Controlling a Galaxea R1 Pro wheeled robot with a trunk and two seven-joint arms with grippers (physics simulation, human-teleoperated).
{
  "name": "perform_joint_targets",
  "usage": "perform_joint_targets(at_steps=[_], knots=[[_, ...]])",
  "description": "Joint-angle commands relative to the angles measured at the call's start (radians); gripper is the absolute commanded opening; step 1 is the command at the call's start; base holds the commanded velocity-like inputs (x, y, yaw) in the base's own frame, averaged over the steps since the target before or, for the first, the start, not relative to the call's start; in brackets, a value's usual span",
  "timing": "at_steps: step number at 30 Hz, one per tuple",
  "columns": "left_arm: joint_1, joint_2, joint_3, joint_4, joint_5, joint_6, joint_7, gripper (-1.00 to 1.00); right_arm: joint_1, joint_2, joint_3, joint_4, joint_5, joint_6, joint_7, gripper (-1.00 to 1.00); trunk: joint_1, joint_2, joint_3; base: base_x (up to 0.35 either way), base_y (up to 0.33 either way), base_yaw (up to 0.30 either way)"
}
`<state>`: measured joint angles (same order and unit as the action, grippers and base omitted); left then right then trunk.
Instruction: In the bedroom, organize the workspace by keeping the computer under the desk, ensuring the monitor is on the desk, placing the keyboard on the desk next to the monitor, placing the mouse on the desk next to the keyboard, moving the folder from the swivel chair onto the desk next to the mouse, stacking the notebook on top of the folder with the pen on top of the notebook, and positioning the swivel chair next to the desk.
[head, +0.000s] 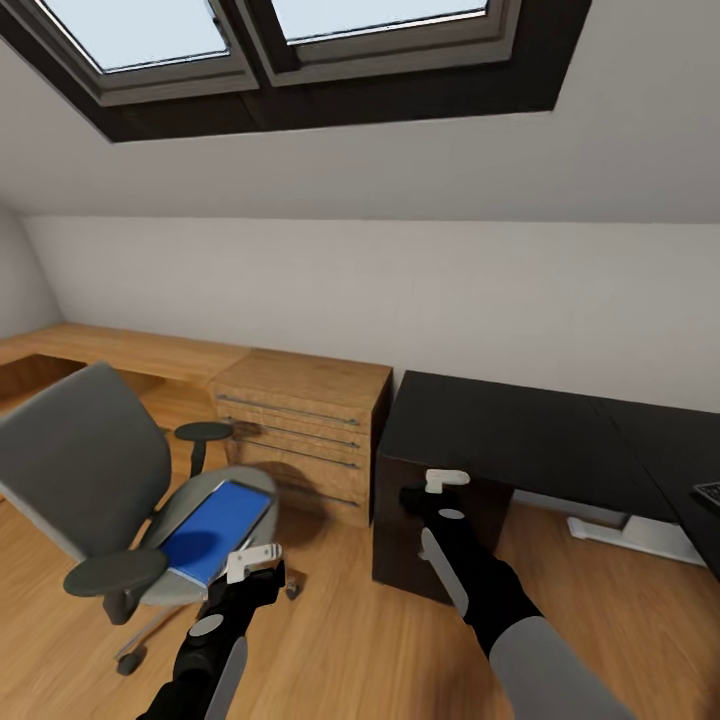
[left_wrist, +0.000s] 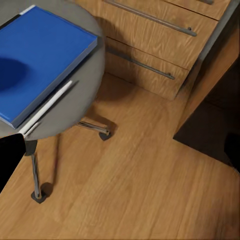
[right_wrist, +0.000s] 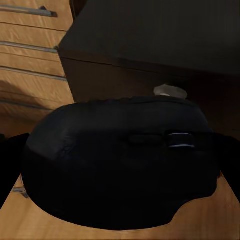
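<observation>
- The swivel chair (head: 95, 480) stands at the lower left of the head view, grey back turned toward the left edge, on the wooden floor (head: 340, 620).
- The blue folder (head: 215, 530) lies flat on the chair's seat; in the left wrist view the folder (left_wrist: 37, 60) fills the upper left, with a thin white edge along its lower side.
- The left hand (head: 255, 565) hovers just beside the near corner of the folder, at bottom centre-left of the head view; I cannot tell whether its fingers are parted or closed.
- The right hand (head: 440, 490) is at centre, in front of the near end of the desk (head: 520, 430), whose black tabletop runs off to the right.
- In the right wrist view a dark rounded mouse (right_wrist: 120, 160) sits between the fingers, so the right hand is clenched around it.
- A corner of the keyboard (head: 708, 493) shows at the right edge, on the tabletop.
- A light-wood drawer cabinet (head: 300, 430) with long bar handles stands between chair and desk, against the white wall.
</observation>
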<state>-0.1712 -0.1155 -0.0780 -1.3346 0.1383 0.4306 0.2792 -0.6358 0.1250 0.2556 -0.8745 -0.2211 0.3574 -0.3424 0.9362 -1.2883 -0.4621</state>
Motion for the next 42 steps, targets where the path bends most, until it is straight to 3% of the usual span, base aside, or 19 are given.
perform_joint_targets(at_steps=[1, 29, 42], knots=[[-0.001, 0.000, -0.002, -0.001, 0.011, 0.004, 0.009, 1.00, -0.001, -0.001, 0.004, -0.001, -0.010, 0.003, -0.009, -1.00, 0.001, -0.001, -0.001, 0.304, -0.167, 0.000], [-0.001, -0.001, -0.002, 0.000, 0.012, 0.006, 0.009, 1.00, -0.001, 0.000, 0.004, -0.001, -0.009, 0.002, -0.010, -1.00, 0.001, -0.001, -0.001, 0.300, -0.189, 0.047], [-0.001, 0.000, -0.002, 0.000, 0.013, 0.006, 0.009, 1.00, -0.001, -0.001, 0.005, 0.001, -0.011, -0.006, -0.007, -1.00, 0.001, -0.001, -0.001, 0.319, -0.007, 0.000]])
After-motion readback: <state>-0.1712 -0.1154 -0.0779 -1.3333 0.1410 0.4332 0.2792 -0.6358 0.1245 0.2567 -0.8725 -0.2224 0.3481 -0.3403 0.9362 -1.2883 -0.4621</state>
